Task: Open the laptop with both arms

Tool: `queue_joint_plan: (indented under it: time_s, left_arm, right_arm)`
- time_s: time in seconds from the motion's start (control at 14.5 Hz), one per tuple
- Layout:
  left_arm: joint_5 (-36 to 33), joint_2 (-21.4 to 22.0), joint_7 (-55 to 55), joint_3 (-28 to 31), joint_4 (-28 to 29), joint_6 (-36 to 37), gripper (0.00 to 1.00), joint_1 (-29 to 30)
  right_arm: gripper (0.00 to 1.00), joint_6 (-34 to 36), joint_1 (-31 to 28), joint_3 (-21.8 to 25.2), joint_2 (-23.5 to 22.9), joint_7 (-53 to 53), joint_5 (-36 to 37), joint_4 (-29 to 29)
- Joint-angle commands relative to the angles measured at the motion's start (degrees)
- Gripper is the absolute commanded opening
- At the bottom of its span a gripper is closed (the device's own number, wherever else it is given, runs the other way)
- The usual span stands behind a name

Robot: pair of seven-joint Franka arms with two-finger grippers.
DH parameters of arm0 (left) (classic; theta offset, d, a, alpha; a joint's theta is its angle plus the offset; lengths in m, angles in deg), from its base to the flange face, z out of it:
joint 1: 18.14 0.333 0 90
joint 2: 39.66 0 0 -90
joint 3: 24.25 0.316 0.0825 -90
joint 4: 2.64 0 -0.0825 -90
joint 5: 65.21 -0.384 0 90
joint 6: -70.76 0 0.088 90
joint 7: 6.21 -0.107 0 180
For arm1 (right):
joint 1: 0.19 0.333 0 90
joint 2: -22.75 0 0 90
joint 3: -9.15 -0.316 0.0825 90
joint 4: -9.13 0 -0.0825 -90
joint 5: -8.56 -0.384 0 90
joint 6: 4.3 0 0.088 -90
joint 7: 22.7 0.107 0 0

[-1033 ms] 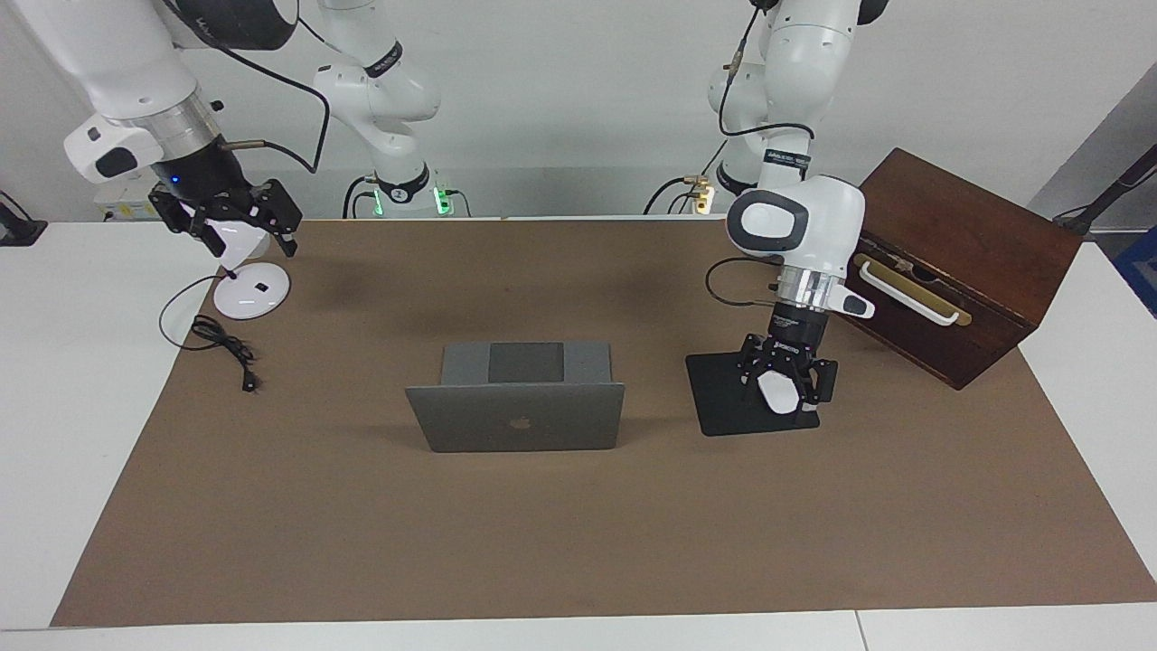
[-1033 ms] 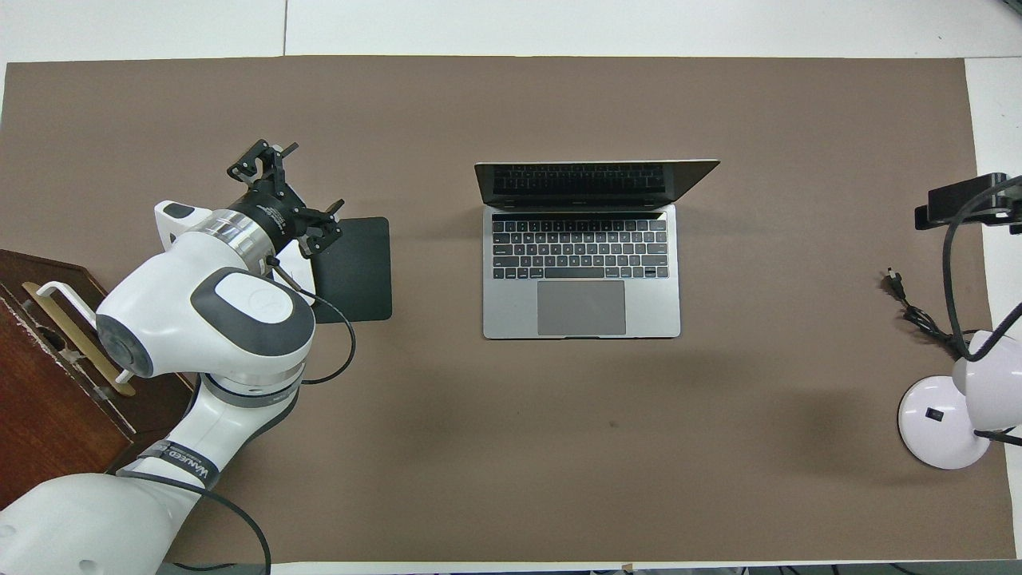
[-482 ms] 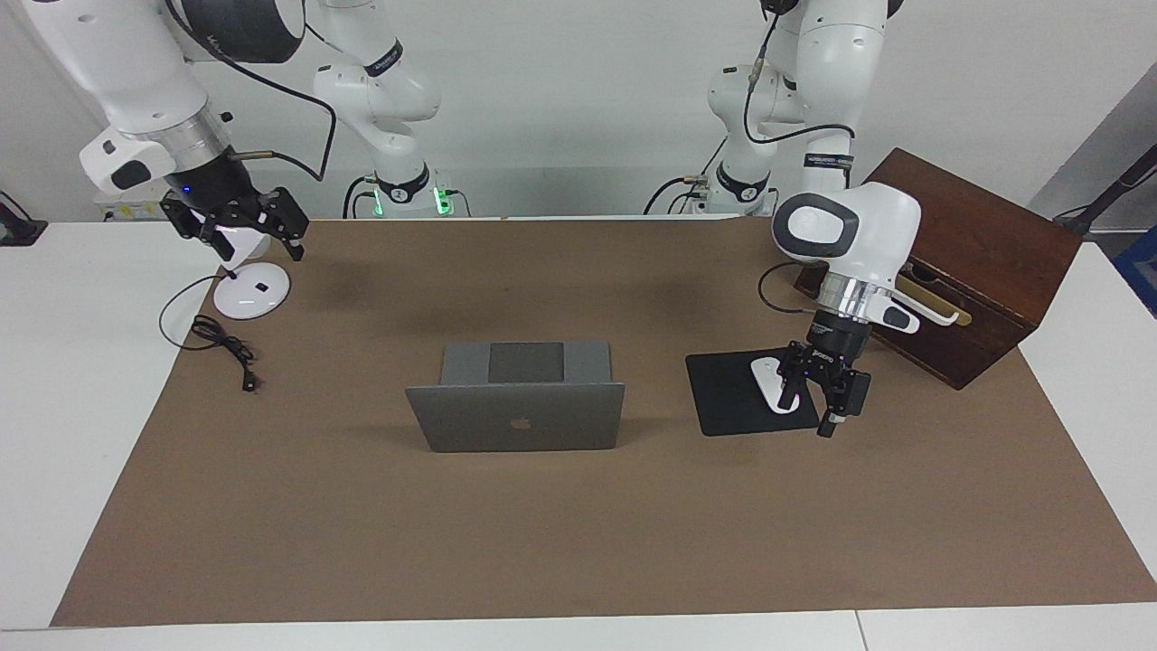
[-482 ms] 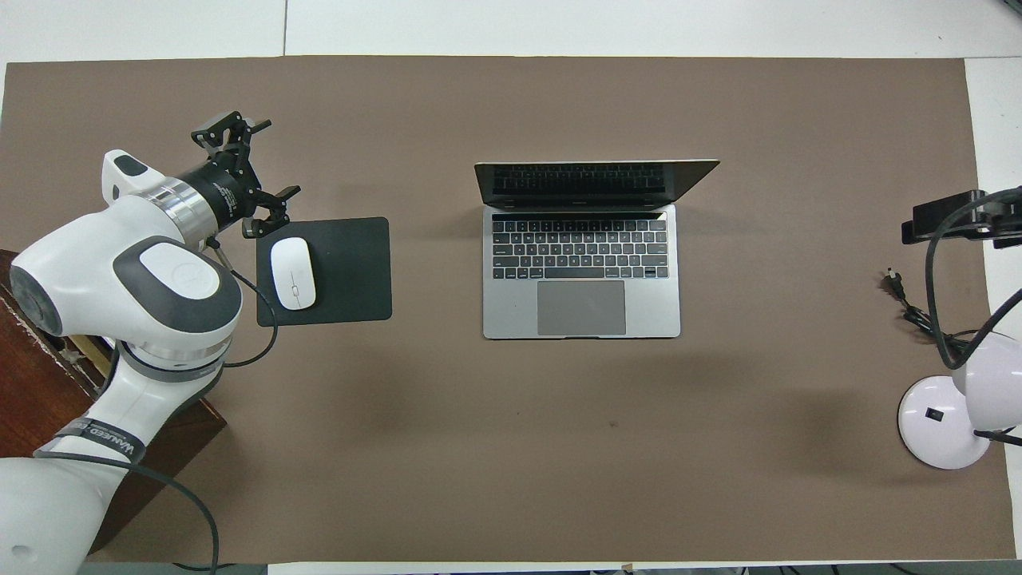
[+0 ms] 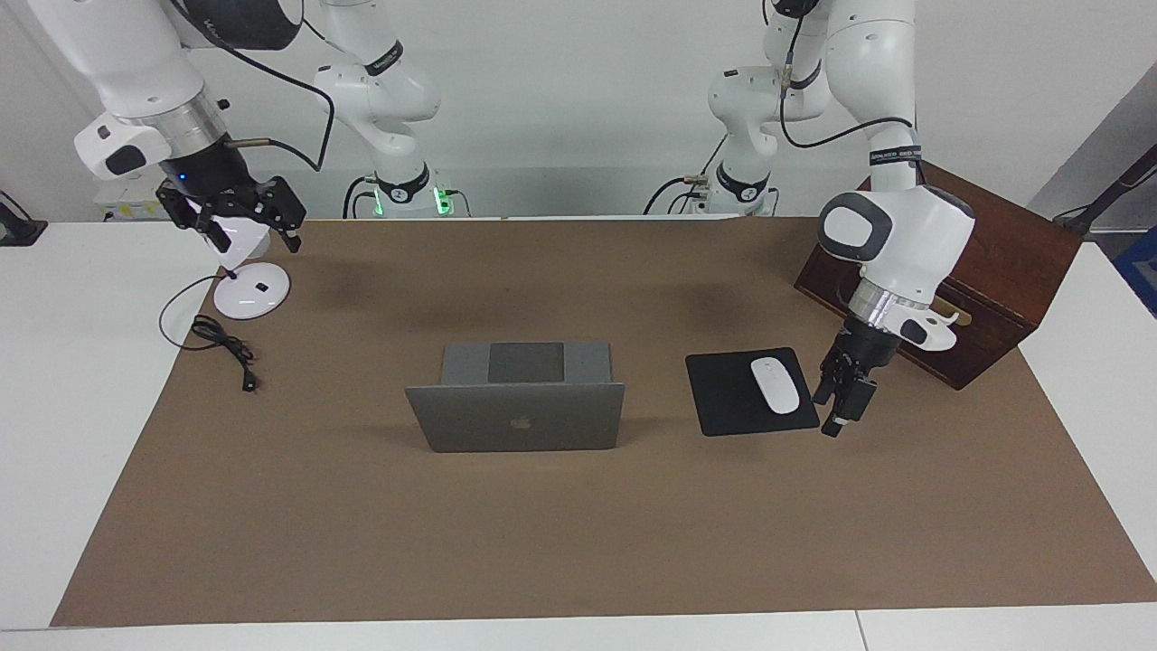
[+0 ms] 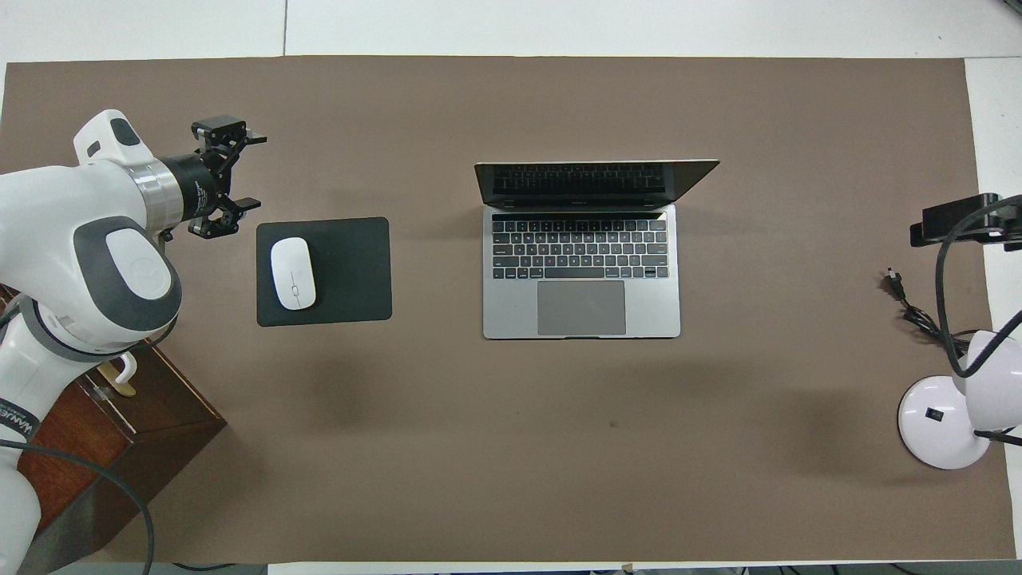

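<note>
Counter point(image 5: 63, 380) is white with a big brown mat point(image 6: 511, 447) over most of it. The wooden box point(image 5: 994, 244) with a pale handle sits at the left arm's end, close to the robots. The laptop point(image 6: 581, 247) is in the middle of the mat, already open: lid upright, logo facing away from the robots, keyboard and trackpad toward them. Nothing touches it, and the mat around it is bare.

Between the laptop and the box is a black mouse pad point(image 6: 351, 271) with a white mouse point(image 6: 293, 273) on it, on the side toward the box. At the right arm's end there's a white lamp point(image 5: 246, 276), its round base on the mat's corner, and a loose black cord point(image 5: 221, 344) lying just beside it.

Left tool point(image 5: 842, 402) hangs low just beside the pad's edge toward the box, touching neither pad nor mouse, jaws wide, holding nothing. Right tool point(image 5: 242, 224) is up in the air over the lamp; its fingers look spread apart, nothing in them.
</note>
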Motion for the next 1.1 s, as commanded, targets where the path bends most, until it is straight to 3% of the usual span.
queue_joint_plan:
  time_s: [0.0,0.55,1.03]
  left_arm:
    - [-7.42,0.36,-1.82,0.73,-1.57,7.03,1.00,1.35]
    - [-20.36,1.50,-8.06,1.35,-9.83,27.33,1.00,3.63]
    - [-24.22,7.21,-16.06,3.99,-9.84,38.15,1.00,3.55]
  right_arm:
    - [1.00,0.64,-0.19,0.24,0.88,-0.39,1.33,0.76]
    - [1.00,0.55,-0.02,0.86,1.23,-0.92,1.33,0.67]
    - [1.00,1.34,0.07,0.86,1.67,-0.92,1.33,0.67]
